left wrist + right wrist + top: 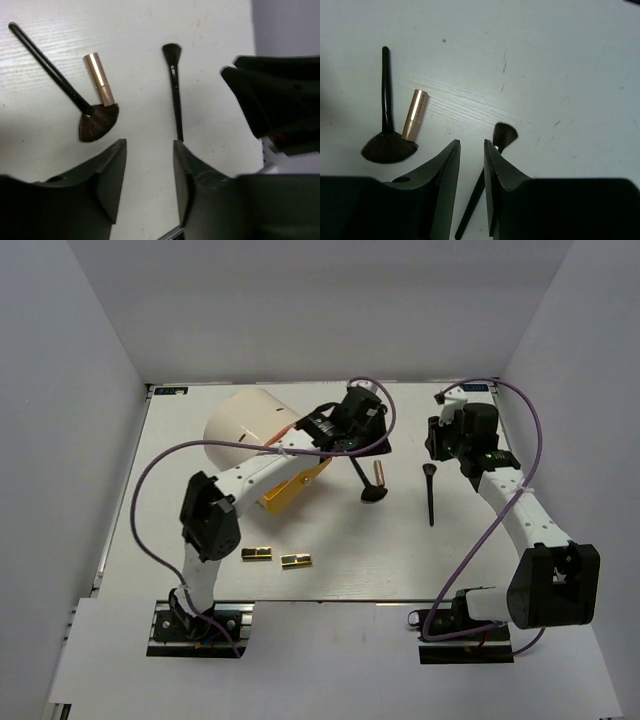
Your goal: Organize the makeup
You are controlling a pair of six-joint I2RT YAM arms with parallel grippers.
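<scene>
Jaws apart and empty, the left gripper (150,145) hangs above the white table (215,45), with a fan brush (97,122) ahead and left of the jaws, its bristles touching a rose-gold lipstick (99,79). The right gripper (472,144), jaws narrowly parted on nothing, has a slim black brush (505,134) running beneath its right-hand finger.

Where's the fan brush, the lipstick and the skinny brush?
Fan brush (60,80): left wrist view, middle of its handle.
Lipstick (100,80): left wrist view, middle of the tube.
Skinny brush (176,95): left wrist view, middle of its handle.
</scene>
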